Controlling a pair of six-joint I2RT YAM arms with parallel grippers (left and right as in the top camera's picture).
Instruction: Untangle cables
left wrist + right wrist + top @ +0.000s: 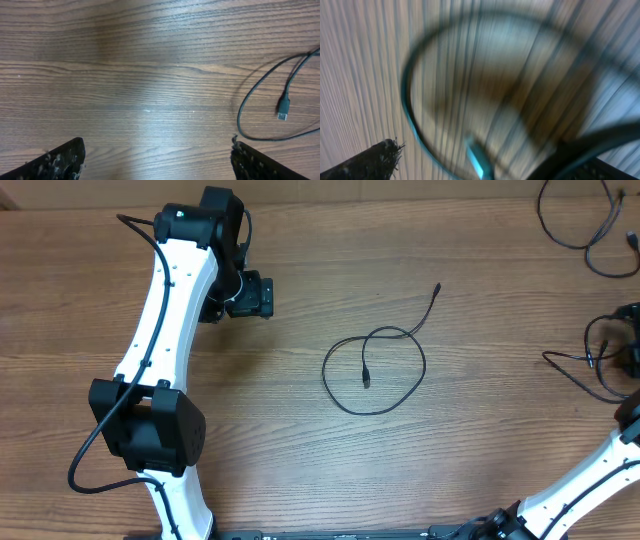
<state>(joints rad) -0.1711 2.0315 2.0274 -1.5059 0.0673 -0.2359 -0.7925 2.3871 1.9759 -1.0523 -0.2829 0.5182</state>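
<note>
One thin black cable [375,370] lies in a loose loop mid-table, one plug inside the loop and the other end trailing up-right. In the left wrist view its loop [250,95] and plug [283,107] lie at the right. My left gripper [258,295] is open and empty over bare wood [157,150], left of that loop. A tangle of cables [600,360] lies at the right edge, with my right gripper [630,345] over it. The right wrist view is blurred: a cable loop [410,105] and a plug [477,160] lie between the wide-apart fingers [490,162].
Another pair of black cables [585,230] lies at the far right corner. The left arm's white links [165,310] stretch over the left side of the wooden table [300,440]. The right arm [580,480] comes in from the bottom right.
</note>
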